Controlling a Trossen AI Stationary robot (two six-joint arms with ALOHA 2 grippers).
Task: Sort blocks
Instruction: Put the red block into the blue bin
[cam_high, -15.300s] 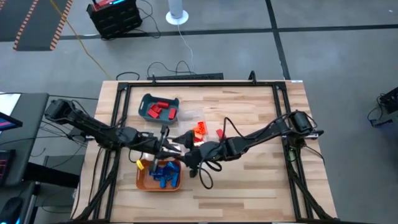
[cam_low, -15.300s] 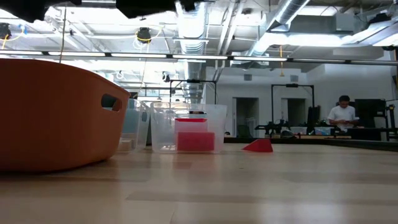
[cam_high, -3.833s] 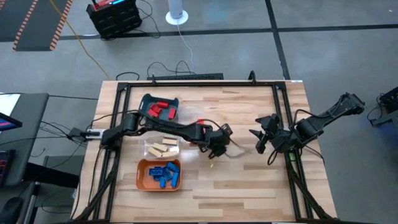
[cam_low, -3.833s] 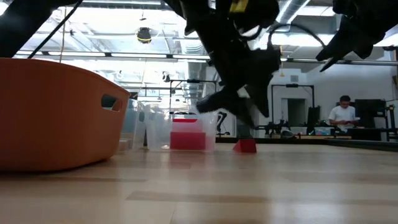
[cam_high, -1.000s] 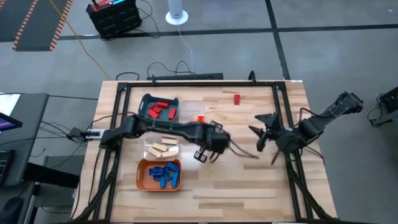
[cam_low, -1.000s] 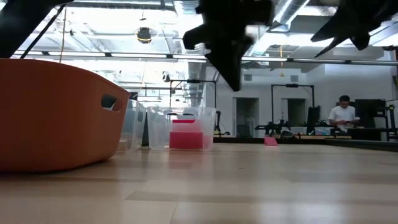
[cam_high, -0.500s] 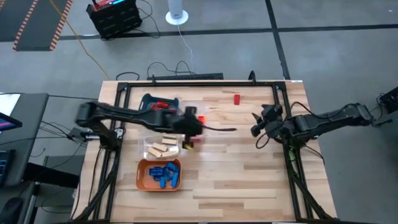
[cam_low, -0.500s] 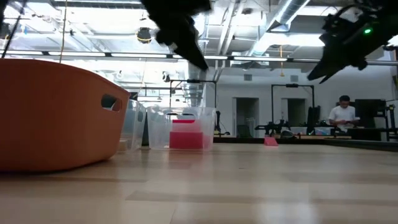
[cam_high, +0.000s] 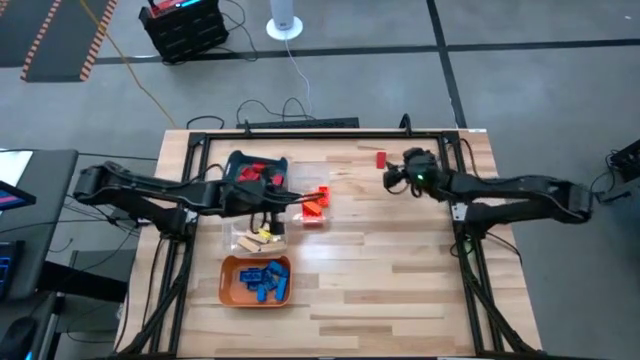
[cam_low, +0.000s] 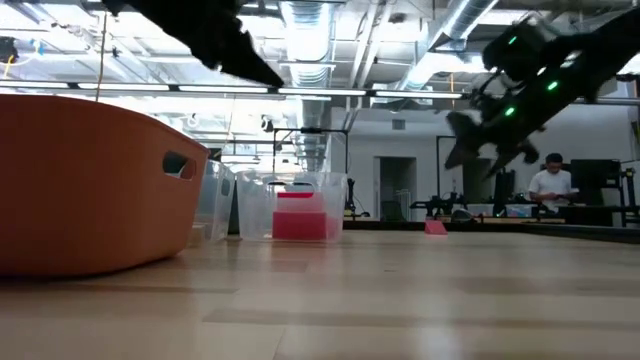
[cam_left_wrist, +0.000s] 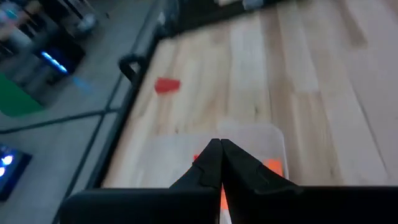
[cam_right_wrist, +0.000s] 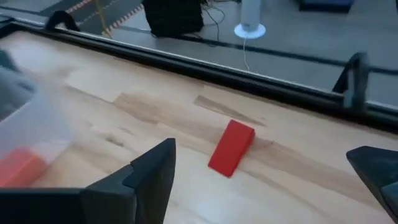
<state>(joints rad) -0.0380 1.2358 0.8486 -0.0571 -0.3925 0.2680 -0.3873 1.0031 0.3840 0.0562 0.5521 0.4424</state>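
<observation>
Your right pincer (cam_high: 392, 178) hangs with its jaws spread wide and empty, just short of a lone red block (cam_high: 381, 159) lying flat on the desk (cam_high: 400, 270) near the far edge. Your left pincer (cam_high: 298, 201) is pinched closed over the clear tray (cam_high: 311, 192) holding orange blocks (cam_high: 317, 201). Tan blocks, blue blocks (cam_high: 265, 279) and other red ones lie in trays beside it.

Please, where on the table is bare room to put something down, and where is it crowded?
Bare wood lies right of the orange tray of blue blocks, along the near edge. The left side is crowded: teal tray, clear trays, left gripper. At the far edge lie one red block and the right gripper.
</observation>
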